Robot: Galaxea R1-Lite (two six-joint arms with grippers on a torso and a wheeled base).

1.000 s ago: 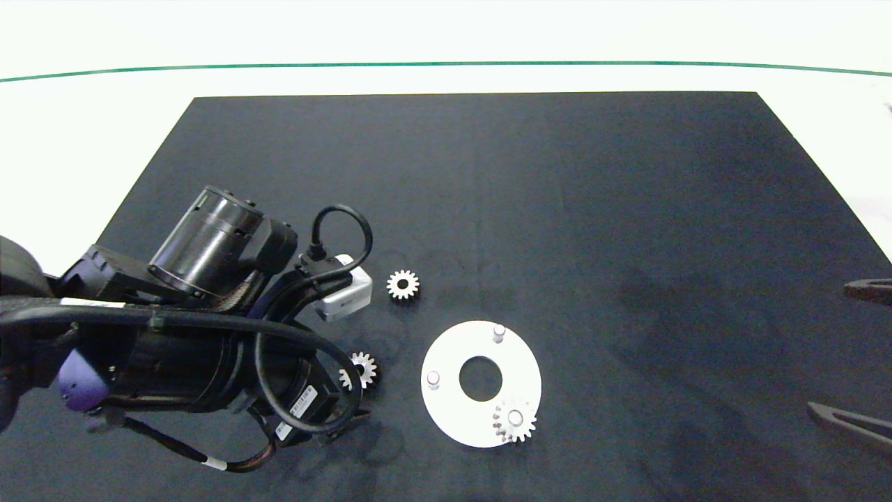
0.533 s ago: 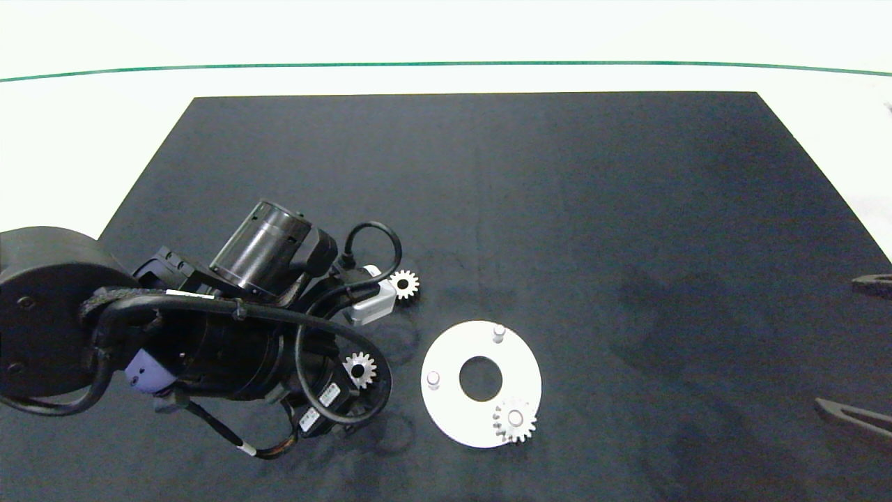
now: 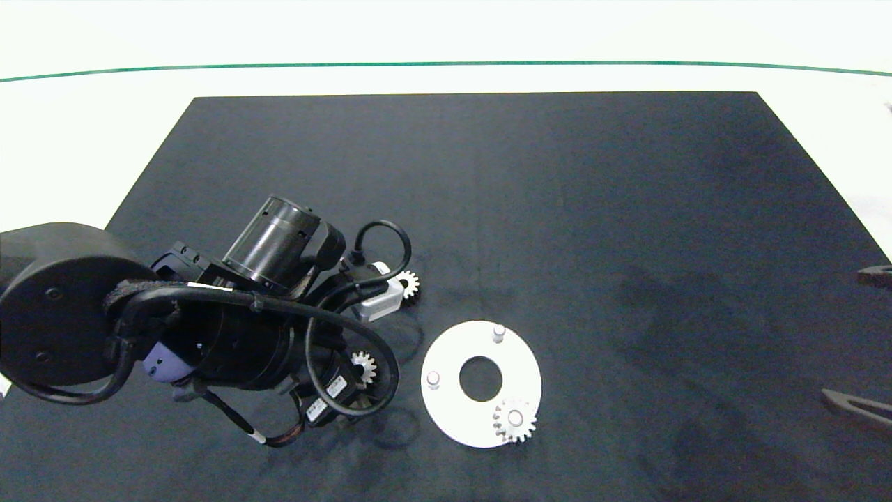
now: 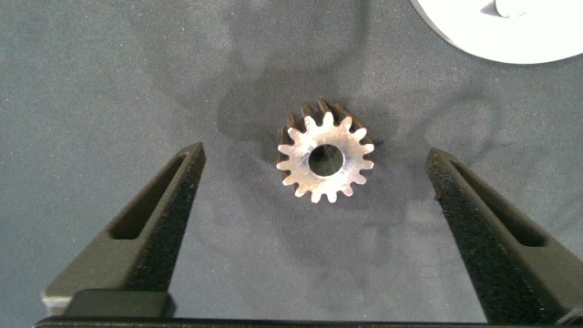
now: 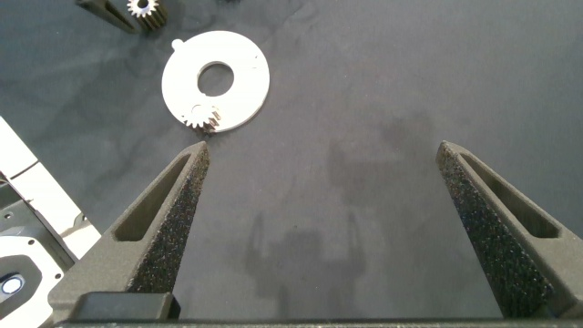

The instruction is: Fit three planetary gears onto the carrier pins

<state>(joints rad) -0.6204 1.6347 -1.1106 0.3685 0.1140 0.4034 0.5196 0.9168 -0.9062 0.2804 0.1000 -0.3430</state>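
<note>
A flat white disc (image 3: 453, 411) lies on the black mat with one planetary gear (image 3: 515, 420) seated on its near-right pin. Two carrier pins (image 3: 498, 332) (image 3: 433, 378) stand bare. A second gear (image 4: 325, 159) lies flat on the mat left of the disc, and my left gripper (image 4: 317, 155) hangs above it, open, with a finger (image 4: 155, 228) on either side and not touching it. In the head view my left arm (image 3: 265, 335) partly covers this gear (image 3: 364, 367). A third gear (image 3: 409, 284) lies farther back, half hidden by the wrist camera. My right gripper (image 5: 323, 150) is open and holds nothing.
The black mat (image 3: 557, 209) lies on a white table. My right gripper (image 3: 840, 335) waits at the mat's right edge, far from the disc (image 5: 216, 82). The left arm's cable loops hang just left of the disc.
My left arm has moved right, toward the disc. Its open gripper now sits over the near loose gear, and its wrist camera now covers part of the far gear. The right gripper barely shifted.
</note>
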